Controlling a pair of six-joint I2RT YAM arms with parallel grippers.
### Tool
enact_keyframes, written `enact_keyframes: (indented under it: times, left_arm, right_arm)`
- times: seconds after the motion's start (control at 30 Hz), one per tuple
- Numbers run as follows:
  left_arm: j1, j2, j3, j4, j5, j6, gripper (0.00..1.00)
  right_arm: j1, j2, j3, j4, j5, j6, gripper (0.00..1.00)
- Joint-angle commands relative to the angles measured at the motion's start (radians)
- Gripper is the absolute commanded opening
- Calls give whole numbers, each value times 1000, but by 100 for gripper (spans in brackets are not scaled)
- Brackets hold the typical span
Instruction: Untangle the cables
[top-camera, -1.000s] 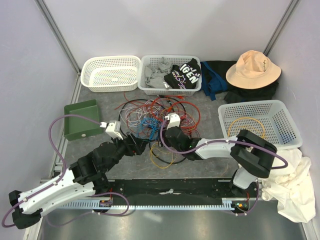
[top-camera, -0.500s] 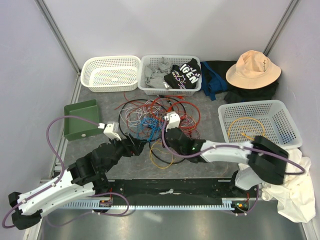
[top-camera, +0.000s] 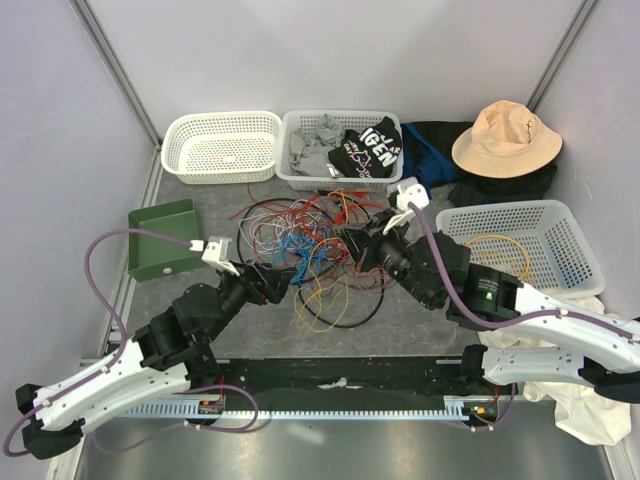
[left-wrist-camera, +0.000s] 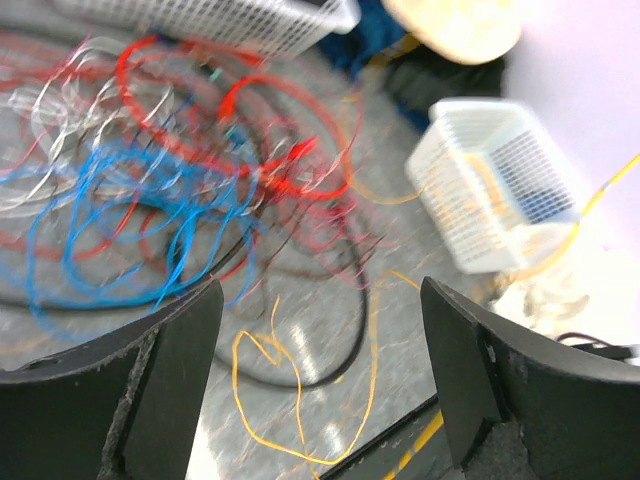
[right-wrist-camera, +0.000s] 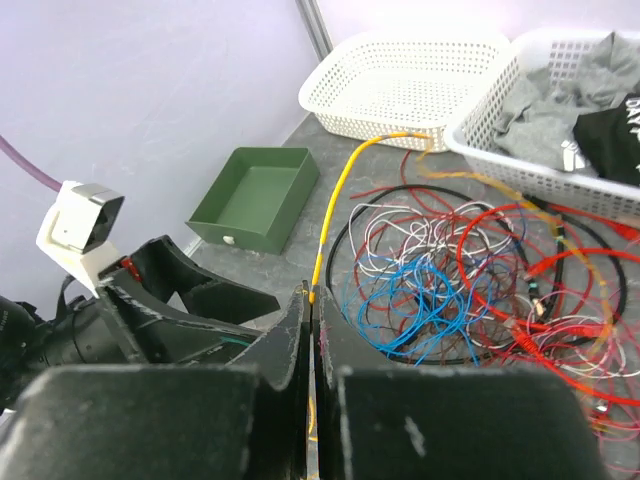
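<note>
Early: right gripper (right-wrist-camera: 312, 295) clamps thin yellow wire (right-wrist-camera: 341, 190) | left gripper (left-wrist-camera: 320, 300) agape, empty | multicoloured wire tangle (top-camera: 300, 235), 12 o'clock, seemingly mostly knotted.

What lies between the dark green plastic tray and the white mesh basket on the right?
In the top view, the tangle of coloured cables fills that stretch, with the open left gripper and the right gripper, shut on a yellow cable, reaching in.
</note>
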Motion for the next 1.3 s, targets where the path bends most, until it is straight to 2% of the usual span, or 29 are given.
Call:
enact_keyframes:
  times: [0.0,0.2,0.23,0.33,0.5,0.67,0.73,0.77,0.8,0.87,0.9,0.97,1.0,1.1,1.23,1.27]
  left_arm:
    - [-3,-51,-6,228,40,125,88]
    - [-4,-66,-55,480,198,233,89]
    - [-4,-46,-61,555,254,249,89]
    - [-3,39,-45,637,356,295,89]
    - [-4,197,34,637,459,318,89]
    - [-3,297,66,609,381,321,87]
    - [-4,311,86,595,338,324,75]
    - [-4,316,94,583,327,330,65]
    - [-3,320,107,580,313,332,39]
    - [-4,323,129,563,300,341,13]
    - [-4,325,168,525,274,343,2]
    - [-4,326,216,488,254,367,2]
    - [-4,328,277,439,226,375,2]
    - [-3,359,427,361,180,410,2]
    - [-4,455,603,235,177,462,2]
    - [-3,475,653,233,177,465,2]
  right_arm:
    - [2,-12,112,-139,-5,-67,0]
    - [3,-3,144,-166,9,-67,0]
    - [2,3,144,-168,6,-63,0]
    - [2,14,145,-168,-13,-49,0]
    - [2,28,155,-168,-43,-43,0]
    - [2,32,162,-168,-72,-34,0]
    - [2,32,165,-168,-82,-31,0]
    - [2,32,165,-169,-80,-34,0]
    - [2,31,162,-171,-76,-34,0]
    - [3,25,156,-177,-48,-37,0]
    - [3,23,152,-177,-37,-38,11]
    - [2,8,132,-180,-8,-44,36]
    - [2,0,122,-179,6,-44,56]
    - [2,-43,78,-176,70,-46,70]
    - [2,-98,-34,-107,24,-67,73]
    - [3,-109,-52,-64,-32,-75,74]
